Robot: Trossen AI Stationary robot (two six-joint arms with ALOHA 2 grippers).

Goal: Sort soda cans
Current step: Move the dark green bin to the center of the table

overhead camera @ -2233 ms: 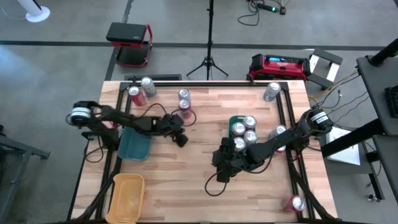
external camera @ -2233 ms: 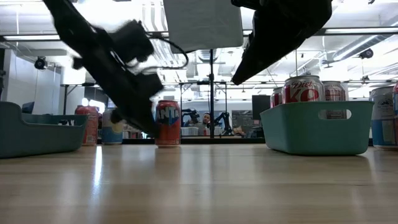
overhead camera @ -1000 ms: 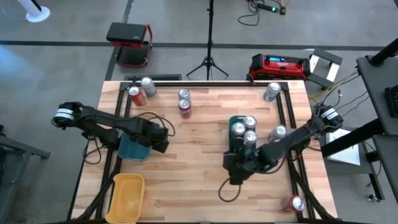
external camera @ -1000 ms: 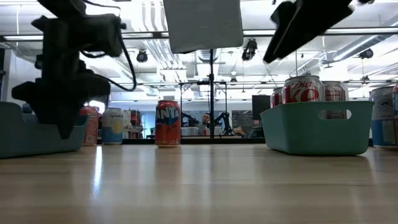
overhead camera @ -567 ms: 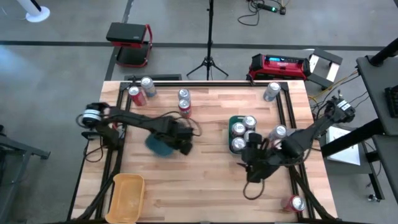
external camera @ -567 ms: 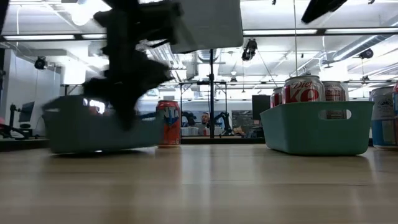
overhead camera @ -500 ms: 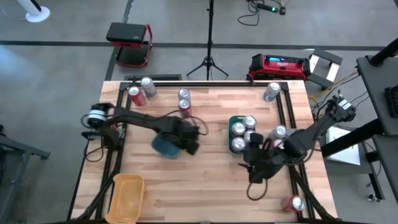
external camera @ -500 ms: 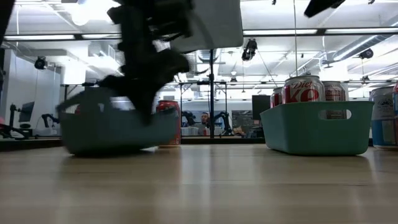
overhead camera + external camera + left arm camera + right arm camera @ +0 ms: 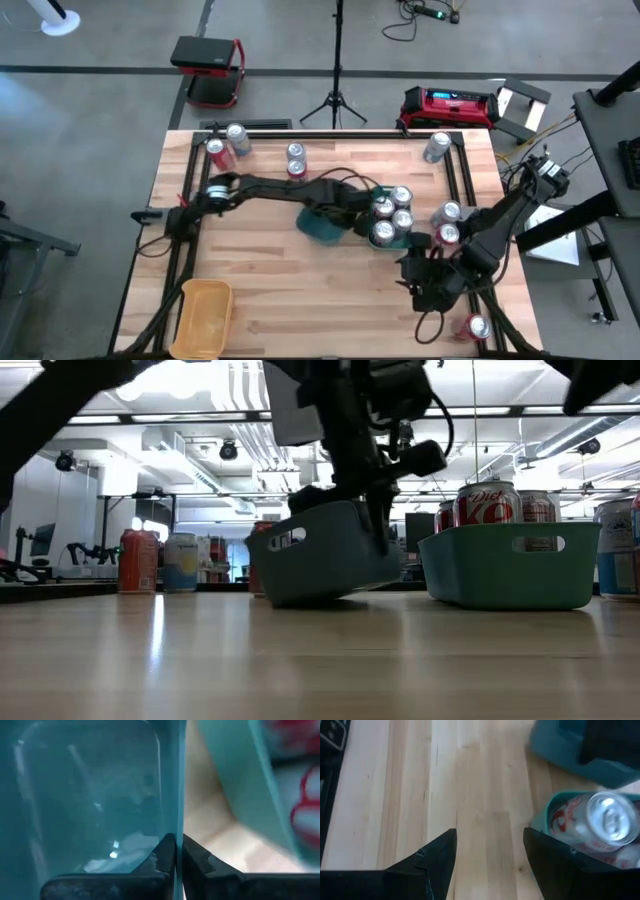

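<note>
I am pinching the wall of an empty teal bin (image 9: 322, 224) with my left gripper (image 9: 178, 854), fingers pressed together on the thin rim, and in the low view the bin is riding tilted, one edge off the table (image 9: 270, 290). At 3 o'clock from that gripper, just beside the bin, four cans (image 9: 391, 214) with silver tops and red-and-white bodies are standing upright in a second teal bin (image 9: 505, 567). My right gripper (image 9: 489, 854) is hovering spread near the table's 4 o'clock edge; the nearest of those four cans is lying at its 11 o'clock in the high view. Two more cans (image 9: 443, 223) are standing at 3 o'clock, one red can (image 9: 474, 326) at 5, a grey one (image 9: 436, 147) at 1, two (image 9: 225, 146) at 11 and two (image 9: 296, 160) near 12. A yellow tray (image 9: 205, 316) is sitting at 7 o'clock.
</note>
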